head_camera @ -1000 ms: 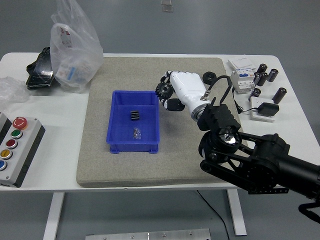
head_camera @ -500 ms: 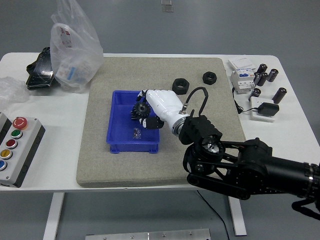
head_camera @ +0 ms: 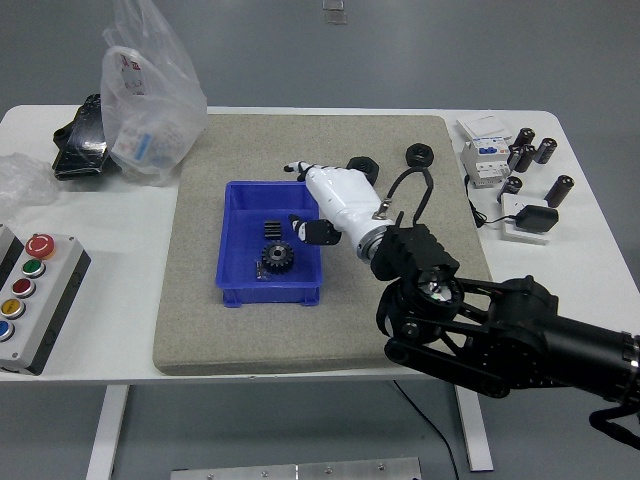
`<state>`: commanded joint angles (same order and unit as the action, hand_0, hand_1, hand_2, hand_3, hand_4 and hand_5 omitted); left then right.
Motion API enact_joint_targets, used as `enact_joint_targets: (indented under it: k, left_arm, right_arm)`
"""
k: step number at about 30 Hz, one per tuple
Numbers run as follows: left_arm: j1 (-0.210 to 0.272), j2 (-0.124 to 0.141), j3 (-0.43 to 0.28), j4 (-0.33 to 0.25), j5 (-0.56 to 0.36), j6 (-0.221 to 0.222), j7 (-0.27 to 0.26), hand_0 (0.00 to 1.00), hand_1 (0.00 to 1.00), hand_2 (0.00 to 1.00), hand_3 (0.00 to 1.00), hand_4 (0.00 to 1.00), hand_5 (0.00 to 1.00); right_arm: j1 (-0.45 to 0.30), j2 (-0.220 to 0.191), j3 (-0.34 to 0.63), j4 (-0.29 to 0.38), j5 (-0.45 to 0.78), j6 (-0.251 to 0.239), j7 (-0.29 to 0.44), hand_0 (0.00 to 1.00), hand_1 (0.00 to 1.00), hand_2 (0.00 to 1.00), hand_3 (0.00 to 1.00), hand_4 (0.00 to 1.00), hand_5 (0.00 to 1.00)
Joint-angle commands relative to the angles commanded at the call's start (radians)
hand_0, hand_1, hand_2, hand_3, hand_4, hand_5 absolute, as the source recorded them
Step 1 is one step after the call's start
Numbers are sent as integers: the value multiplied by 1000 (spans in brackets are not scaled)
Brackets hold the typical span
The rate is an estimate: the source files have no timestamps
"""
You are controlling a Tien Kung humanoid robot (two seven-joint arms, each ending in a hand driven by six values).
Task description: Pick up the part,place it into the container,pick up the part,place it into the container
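Now toothed black gear (head_camera: 275,259), blue bin (head_camera: 236,283)

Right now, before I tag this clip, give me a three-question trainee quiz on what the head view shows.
1. True or false: the black gear lies inside the blue container.
2. What does the right hand hold? A) the gear B) a hex nut C) nothing
3. Fill in: two black hex nuts, one partly behind the hand and one further right, lie on the ____ mat.

Key
1. True; it lies at the container's near end, beside two smaller parts.
2. C; its fingers are spread over the container's right rim and hold nothing.
3. Grey.
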<state>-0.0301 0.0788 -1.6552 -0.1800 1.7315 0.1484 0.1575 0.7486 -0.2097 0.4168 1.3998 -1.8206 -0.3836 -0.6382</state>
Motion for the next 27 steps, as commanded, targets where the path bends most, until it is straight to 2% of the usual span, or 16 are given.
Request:
enact_joint_targets:
  k: [2,3,6,10,13,14,17,20,21,26,27]
  left_arm:
    - [2,-2,-2,0,1,1,0,622,538,537,619,698,388]
    - [4,-3,-1,0,-1,1,0,623,538,536,618,698,390]
    - [9,-6,-8,0,4,3,2,623,538,536,618,698,390]
    - [13,-7,-11,0,3,5,0,622,538,537,619,696,387]
    - [12,-8,-8,0,-2,5,-5,622,538,537,619,696,387]
    - [11,-9,-7,0,-4,4,-7,623,538,537,619,695,384]
    - [11,-8,-2,0,-9,4,-11,623,538,537,619,695,384]
    - [13,-7,0,0,-10,4,-15,623,538,537,619,695,384]
    - [14,-6,1,0,-10,4,-16,623,538,537,619,696,382]
    - [16,-3,5,0,-14,4,-24,623,538,537,619,696,382]
    - [16,-2,9,0,-16,4,-26,622,538,538,620,694,378]
  right_arm:
    - [-42,-20,59,-6,44,-55,40,497,718,754,822,672,95]
    - [-63,-30,89,-13,68,-83,63,497,688,719,750,668,104]
    - [-139,-49,191,-36,151,-170,150,497,688,719,750,668,104]
    - [-237,-44,307,-73,282,-262,288,531,686,709,720,674,114]
    - [-317,-21,394,-91,408,-262,414,531,686,709,720,674,114]
    - [-342,-15,420,-94,444,-262,450,705,710,729,712,709,315]
    - [-410,-15,492,-101,558,-244,564,705,710,729,712,709,315]
    - [-476,-33,558,-107,672,-193,678,705,710,729,712,709,315]
    - [-499,-41,580,-108,714,-172,720,761,717,726,698,716,383]
    - [-606,-55,669,-100,904,-73,908,761,717,726,698,716,383]
    - [-628,-54,685,-96,946,-56,946,759,718,721,691,737,503]
